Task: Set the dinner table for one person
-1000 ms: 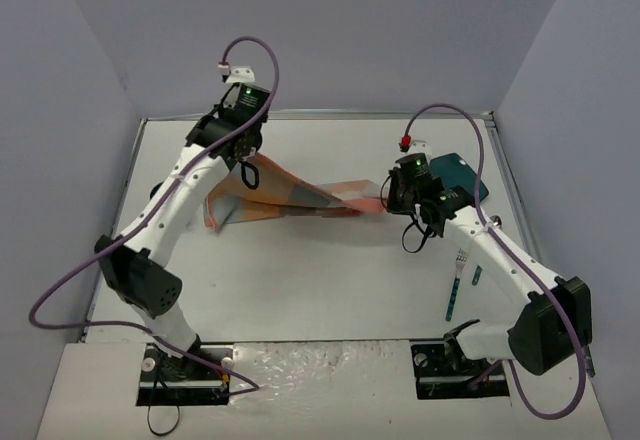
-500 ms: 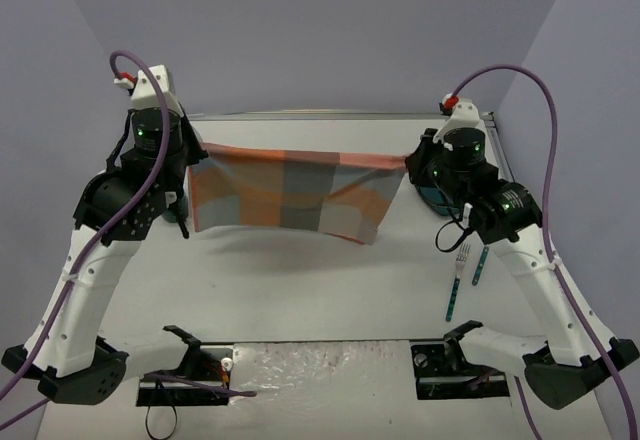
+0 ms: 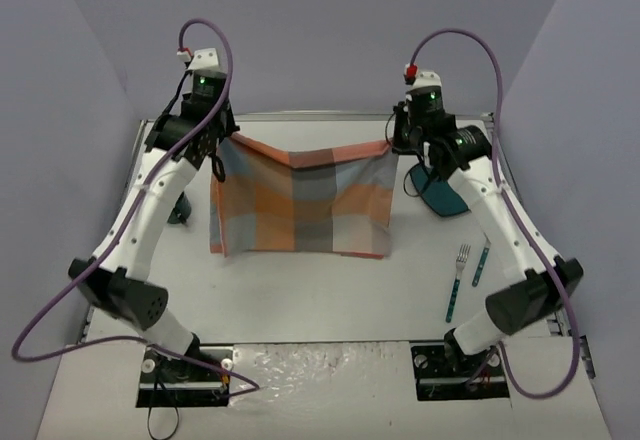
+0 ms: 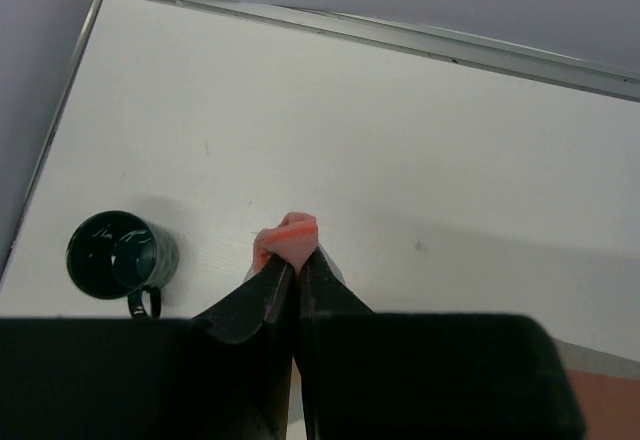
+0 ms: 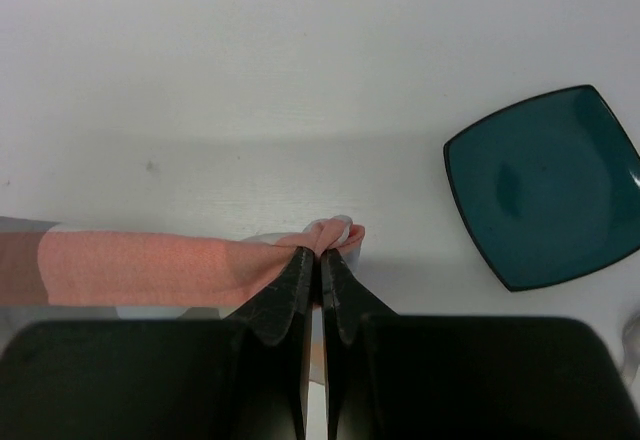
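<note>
- The dinner table (image 3: 300,295) is the wide white top that fills the overhead view. Both arm bases sit at its 6 o'clock edge.
- The plaid placemat (image 3: 300,205), in orange, blue and grey, sits just toward 12 o'clock from the table's middle. It is held up by its two far corners, and its top edge sags between them.
- Its near edge lies low toward 6 o'clock; from above I cannot tell whether that edge touches the tabletop.
- The left gripper (image 3: 222,140) is at about 10 o'clock, its jaws clamped tight on the placemat's left far corner. In the left wrist view a small pink-orange bunch of cloth (image 4: 287,237) pokes out past the closed fingertips.
- The right gripper (image 3: 393,143) is at about 1 o'clock, pinched closed on the right far corner. The right wrist view shows the orange hem (image 5: 150,265) running off toward 9 o'clock from its fingers.
- A dark green mug (image 4: 120,253) stands upright on the table at about 9 o'clock, partly behind the left arm in the overhead view and apart from the cloth.
- A teal square plate (image 5: 548,185) lies flat at about 2 o'clock — near the right gripper, not touching the placemat.
- A fork (image 3: 457,282) with a teal handle lies at about 4 o'clock, tines toward 12, and a second teal-handled utensil (image 3: 480,265) lies just beside it — I cannot tell what kind.
</note>
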